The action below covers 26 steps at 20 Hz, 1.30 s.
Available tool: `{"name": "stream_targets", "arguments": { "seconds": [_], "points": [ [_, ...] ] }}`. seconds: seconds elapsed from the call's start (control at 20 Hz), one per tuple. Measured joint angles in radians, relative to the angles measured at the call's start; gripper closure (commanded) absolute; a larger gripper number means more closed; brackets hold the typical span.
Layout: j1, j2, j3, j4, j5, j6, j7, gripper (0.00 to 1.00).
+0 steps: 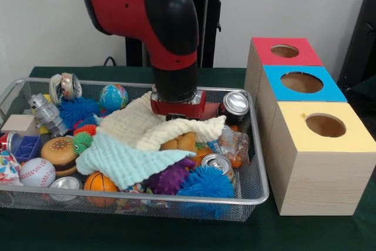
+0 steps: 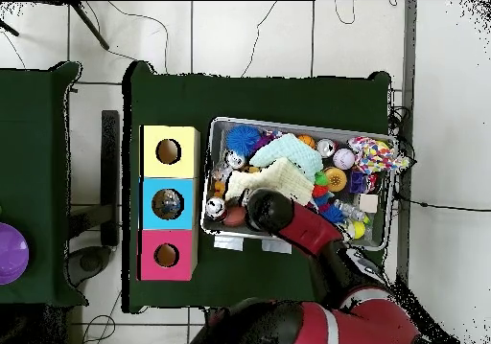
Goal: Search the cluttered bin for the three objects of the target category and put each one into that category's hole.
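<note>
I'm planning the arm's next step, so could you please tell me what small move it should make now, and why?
Probably a short sideways sweep of the tool, to drag the cream cloth aside. The tool is pressed down onto that cloth in the wire bin, hiding its tips, and the cream and mint cloths cover much of the clutter.

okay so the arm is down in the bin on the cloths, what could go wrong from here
The gripper presses into the cream cloth, so it may lift cloth rather than a toy. Dragging that cloth could tip the soda can beside it, near the wire bin rim. The mint cloth hides toys, so targets may be missed.
</note>
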Motion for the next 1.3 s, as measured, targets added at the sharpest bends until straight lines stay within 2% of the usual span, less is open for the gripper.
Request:
{"name": "stream_targets", "arguments": {
  "seconds": [0.55, 1.0, 1.3],
  "points": [
    [-0.058, 0.014, 0.039, -0.043, -0.014, 0.109, 0.000, 0.00],
    [-0.172, 0.057, 0.114, -0.134, -0.065, 0.302, 0.000, 0.00],
    [-0.213, 0.089, 0.138, -0.213, -0.101, 0.424, 0.000, 0.00]
  ]
}}
